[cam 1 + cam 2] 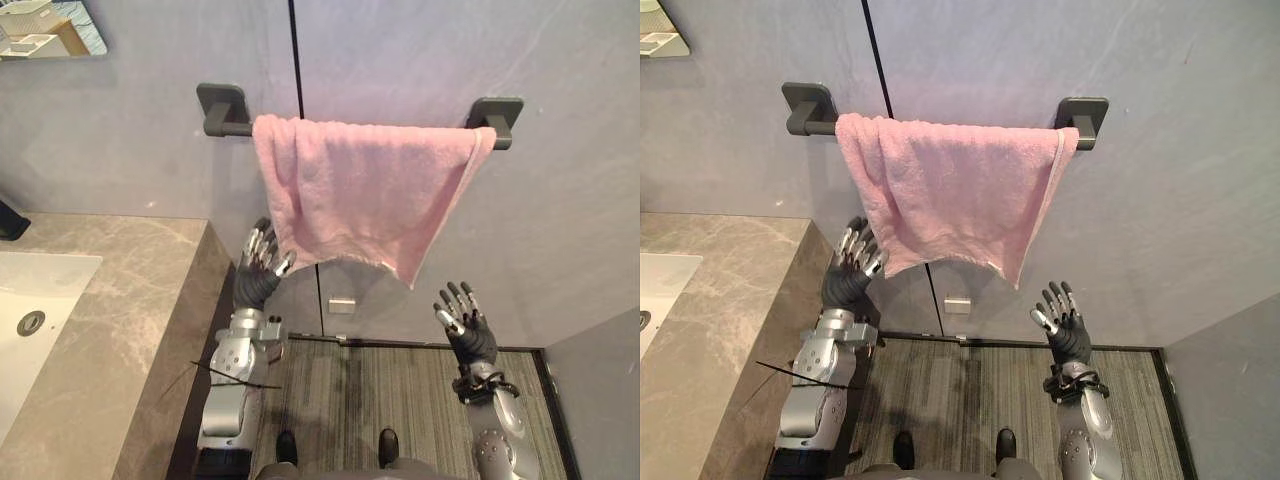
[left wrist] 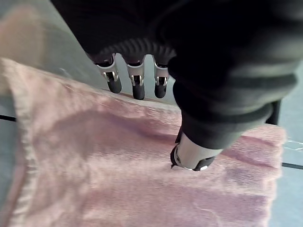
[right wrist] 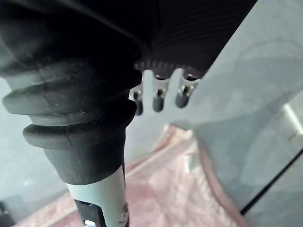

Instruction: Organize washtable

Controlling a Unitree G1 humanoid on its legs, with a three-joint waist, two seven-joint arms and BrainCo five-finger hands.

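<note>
In the left eye view a pink towel (image 1: 365, 190) hangs over a dark bar (image 1: 232, 128) fixed to the grey wall (image 1: 560, 220). It is spread along nearly the whole bar, so only a short bit at the bar's left end is bare. Its lower edge runs slantwise and comes to a point at the lower right. The left hand (image 1: 262, 262) is raised just beside the towel's lower left edge, fingers straight and a little spread, holding nothing; from here I cannot tell whether the tips touch the cloth. The right hand (image 1: 464, 325) is raised lower down, under the hanging point and clear of it, fingers fanned apart and empty. A marble counter (image 1: 110, 330) with a white sink (image 1: 30, 320) ends at its right edge close beside the left arm, while the striped floor (image 1: 380, 385) lies open between the arms. The right eye view gives the same: wall shows between the right hand and the towel's point, and the left hand sits at the towel's left edge. In the left wrist view the fingers (image 2: 138, 85) reach straight out above the towel, which spreads wide beneath them with its hemmed edge at one side; the thumb (image 2: 191, 156) points at the cloth, contact unclear. In the right wrist view its fingers (image 3: 158, 99) stand straight against the wall, with the towel's edge seen beyond them, apart.
</note>
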